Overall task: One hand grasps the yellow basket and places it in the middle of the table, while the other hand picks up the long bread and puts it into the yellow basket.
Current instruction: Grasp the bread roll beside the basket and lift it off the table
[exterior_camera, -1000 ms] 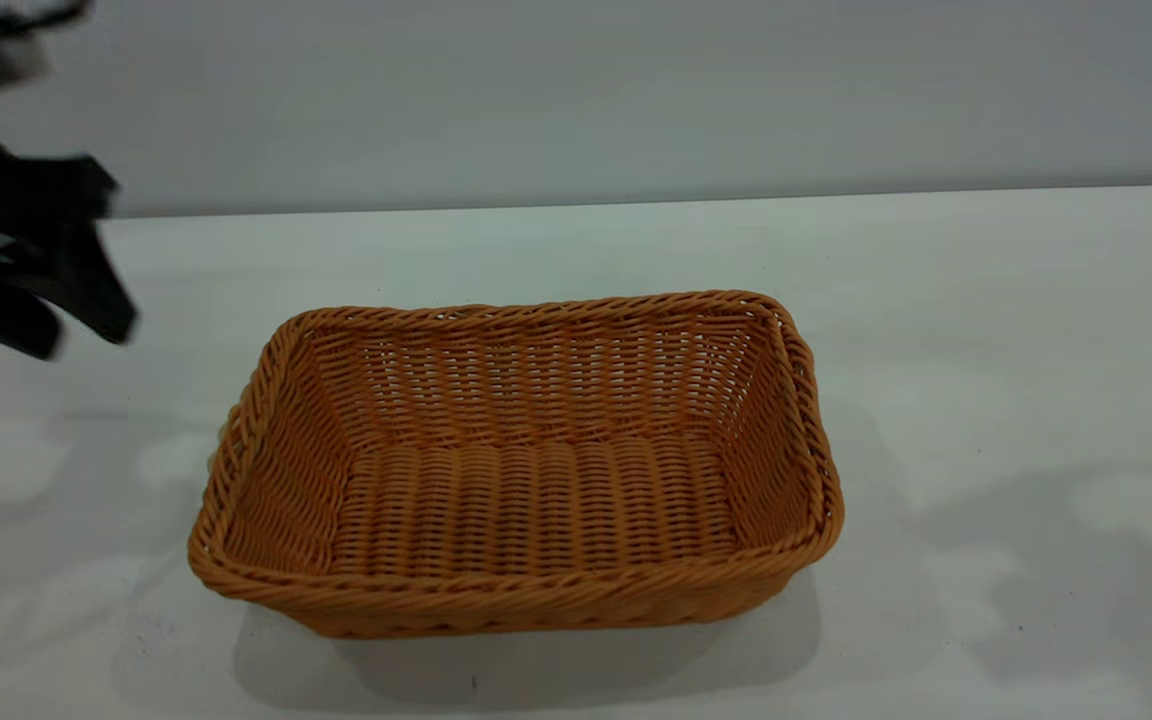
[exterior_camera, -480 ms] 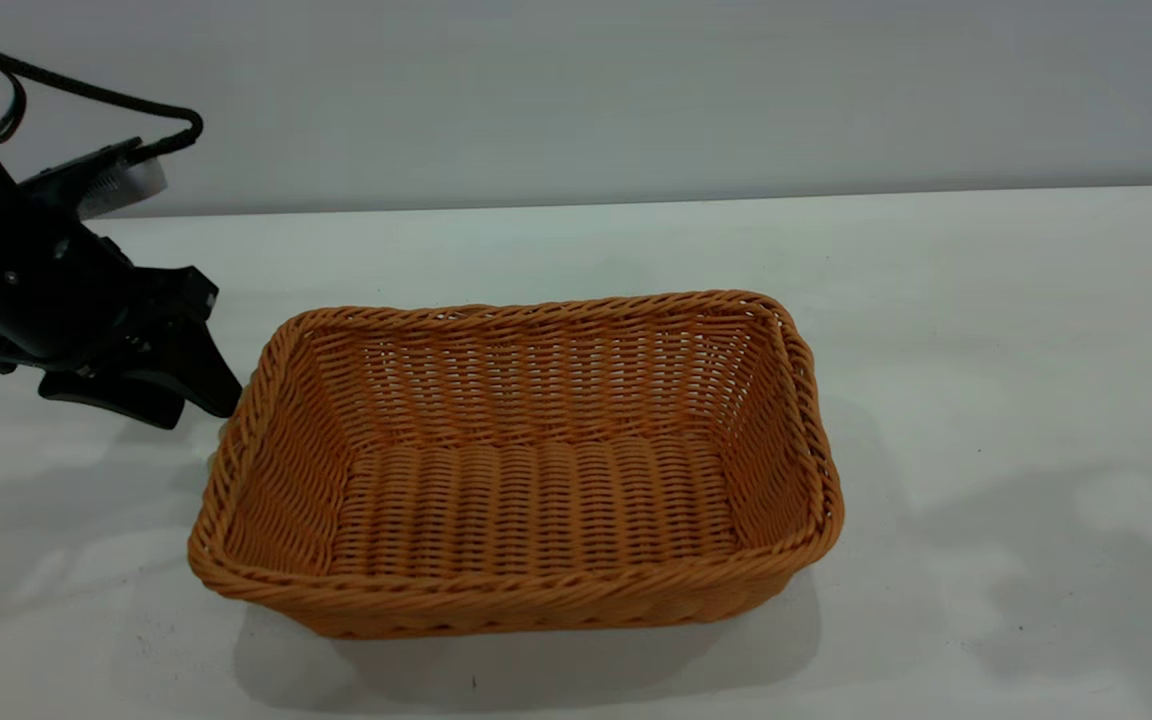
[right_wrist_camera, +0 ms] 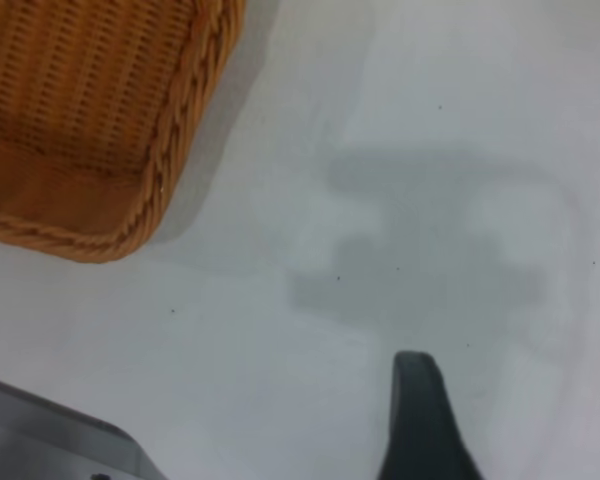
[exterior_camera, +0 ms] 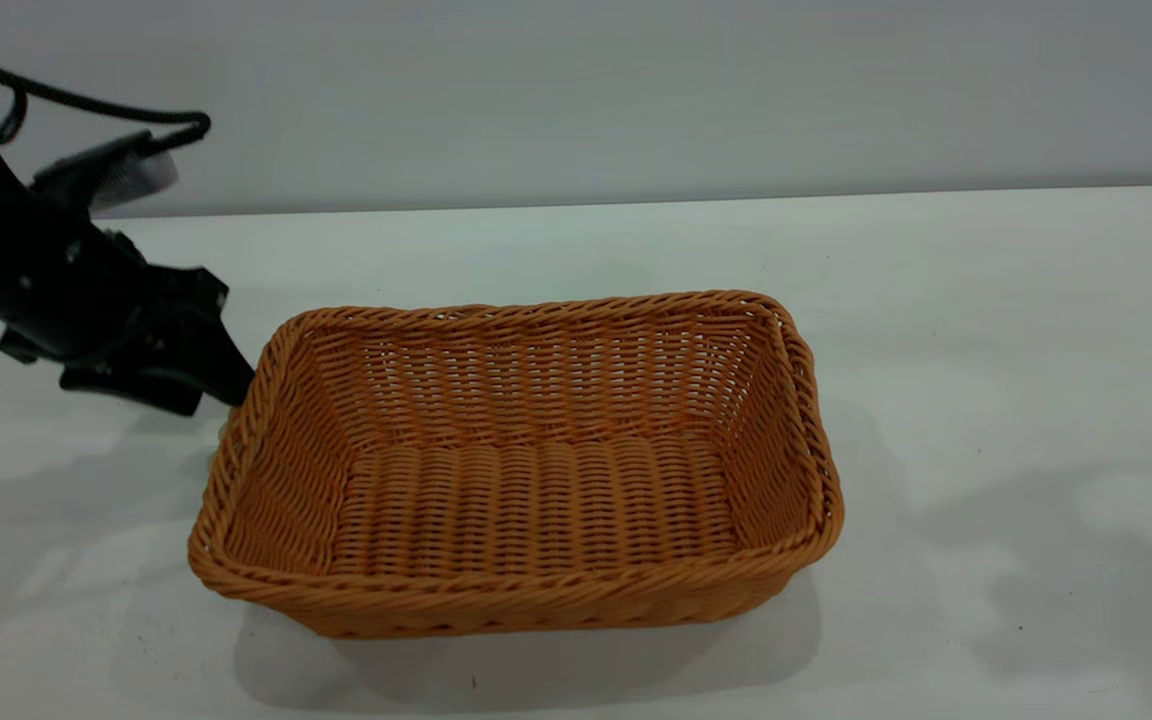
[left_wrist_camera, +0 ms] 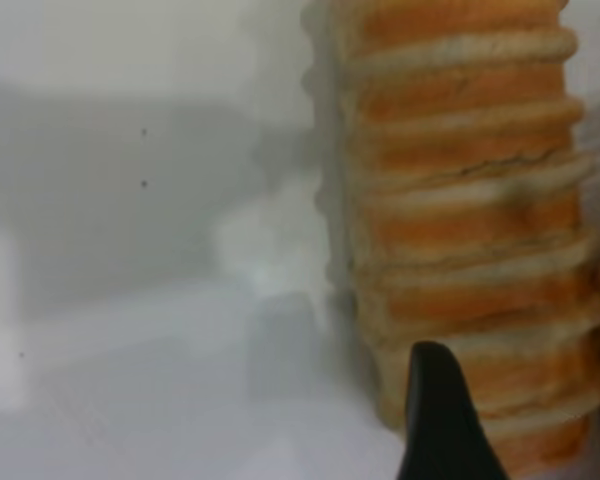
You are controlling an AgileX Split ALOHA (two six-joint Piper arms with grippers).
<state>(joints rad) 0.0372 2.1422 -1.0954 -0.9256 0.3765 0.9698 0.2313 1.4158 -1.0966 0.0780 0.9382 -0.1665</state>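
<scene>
— Fingers first: can you see how the left gripper (exterior_camera: 221,385) stands?
— Not clearly. From outside it sits low at the left end of the yellow basket (exterior_camera: 516,470), its black tips right against the braided rim, but whether they are spread or closed I cannot tell. Its wrist view shows only one dark fingertip (left_wrist_camera: 440,420).
— And the long bread (left_wrist_camera: 470,220)?
— Right beside that fingertip, lying on the table (exterior_camera: 986,350), ridged orange and cream bands filling the right half of the wrist view. From outside the basket wall hides most of it.
— The basket itself?
— Upright in the middle of the table, nothing inside it.
— Farther off, the right gripper (right_wrist_camera: 425,420)?
— High above the table near the basket's corner (right_wrist_camera: 130,200); one finger shows, so its state is unclear too.
</scene>
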